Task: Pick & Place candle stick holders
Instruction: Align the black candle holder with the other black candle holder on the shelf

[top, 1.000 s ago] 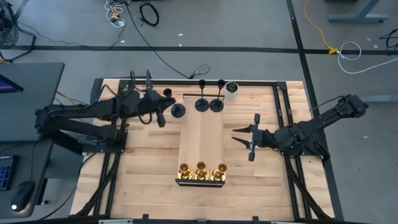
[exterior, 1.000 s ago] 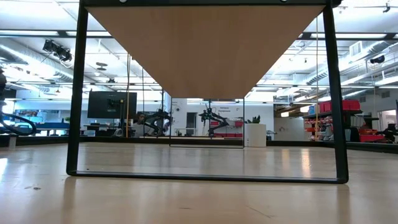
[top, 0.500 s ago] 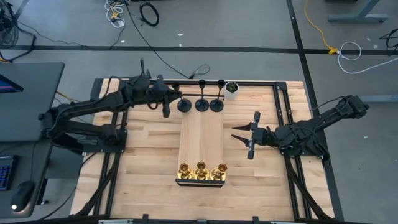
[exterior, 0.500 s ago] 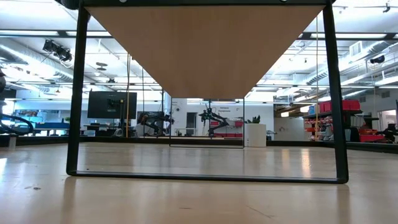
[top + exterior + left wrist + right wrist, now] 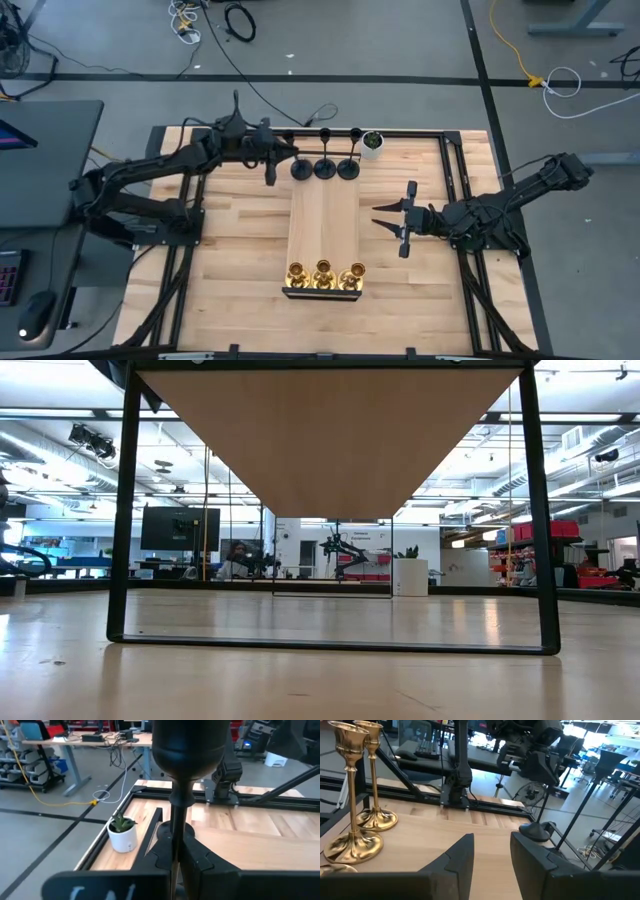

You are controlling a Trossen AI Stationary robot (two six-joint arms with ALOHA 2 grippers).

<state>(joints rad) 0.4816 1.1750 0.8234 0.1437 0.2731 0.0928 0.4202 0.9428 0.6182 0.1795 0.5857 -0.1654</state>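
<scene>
Three matte black candle stick holders stand in a row at the far end of the raised wooden board (image 5: 323, 225). My left gripper (image 5: 284, 156) is shut on the leftmost black holder (image 5: 299, 170); the other two (image 5: 335, 168) stand free on their round bases. Three brass-gold holders (image 5: 323, 271) stand on their bases at the board's near end and also show in the right wrist view (image 5: 355, 795). My right gripper (image 5: 385, 222) is open and empty, right of the board, fingers pointing at it. My left gripper pinches the black holder's thin stem (image 5: 175, 827) between its two fingers (image 5: 200, 860), below the cup (image 5: 187, 750). The fingers come level from the table's left and lie across the stem. The holder is upright, and I cannot tell whether its base (image 5: 299, 171) rests on the board.
A small white pot with a green plant (image 5: 372, 143) stands at the far edge right of the black holders, also in the left wrist view (image 5: 122, 834). The board stands on a black frame (image 5: 125, 560). Bare tabletop lies on both sides of the board.
My left gripper has carried the black holder from left of the board toward the table's right and far edge. The holder is now at the board's far left corner, beside the other two black holders. My right arm has kept still.
</scene>
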